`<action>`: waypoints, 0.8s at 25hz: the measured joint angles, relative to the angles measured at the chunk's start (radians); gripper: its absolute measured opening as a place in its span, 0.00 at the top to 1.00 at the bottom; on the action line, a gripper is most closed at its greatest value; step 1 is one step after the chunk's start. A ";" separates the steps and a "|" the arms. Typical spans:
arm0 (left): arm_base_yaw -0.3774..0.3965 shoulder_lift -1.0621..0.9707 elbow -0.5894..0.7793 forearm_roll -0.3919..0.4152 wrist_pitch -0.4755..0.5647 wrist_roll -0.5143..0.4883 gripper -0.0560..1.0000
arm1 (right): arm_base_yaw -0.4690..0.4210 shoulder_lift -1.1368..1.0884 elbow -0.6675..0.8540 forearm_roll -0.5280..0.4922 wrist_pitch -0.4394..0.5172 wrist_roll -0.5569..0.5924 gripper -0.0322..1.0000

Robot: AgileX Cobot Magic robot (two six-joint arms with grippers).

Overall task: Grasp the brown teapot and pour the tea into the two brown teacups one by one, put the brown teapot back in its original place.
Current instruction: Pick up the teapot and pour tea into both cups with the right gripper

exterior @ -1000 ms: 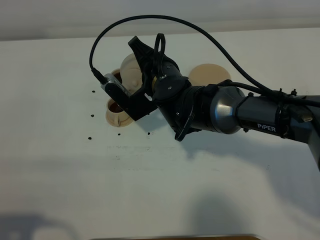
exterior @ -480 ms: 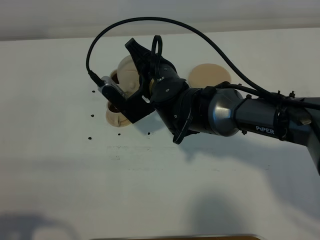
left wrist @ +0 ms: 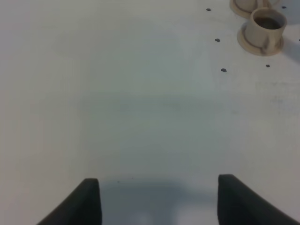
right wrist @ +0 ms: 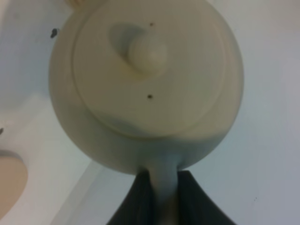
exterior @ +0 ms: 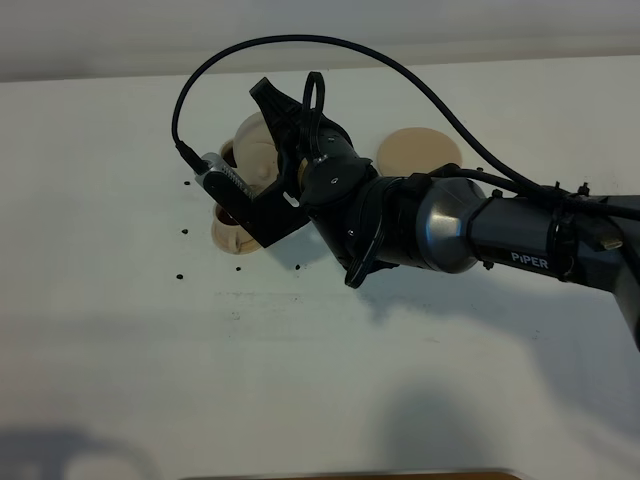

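Now, right arm [exterior: 450, 225] outstretched, fingers [right wrist: 131, 206] pinching brown teapot [right wrist: 145, 84] by handle [right wrist: 162, 183]

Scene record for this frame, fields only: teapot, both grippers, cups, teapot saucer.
brown teapot: lid on, lifted off its saucer, held over the cups
right gripper: shut on the brown teapot, reaching across to the left side
left gripper: open, empty, over the table
near teacup: dark tea inside
far teacup: mostly hidden, fill cannot be told
teapot saucer: empty, right of the cups
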 joint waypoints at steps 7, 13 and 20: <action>0.000 0.000 0.000 0.000 0.000 0.000 0.38 | 0.000 0.000 0.000 0.000 -0.008 0.000 0.89; 0.000 0.000 0.000 0.000 0.000 0.000 0.38 | 0.000 0.000 0.000 0.017 -0.022 0.002 0.89; 0.000 0.000 0.000 0.000 0.000 0.000 0.38 | 0.000 0.000 0.000 0.147 -0.022 0.044 0.89</action>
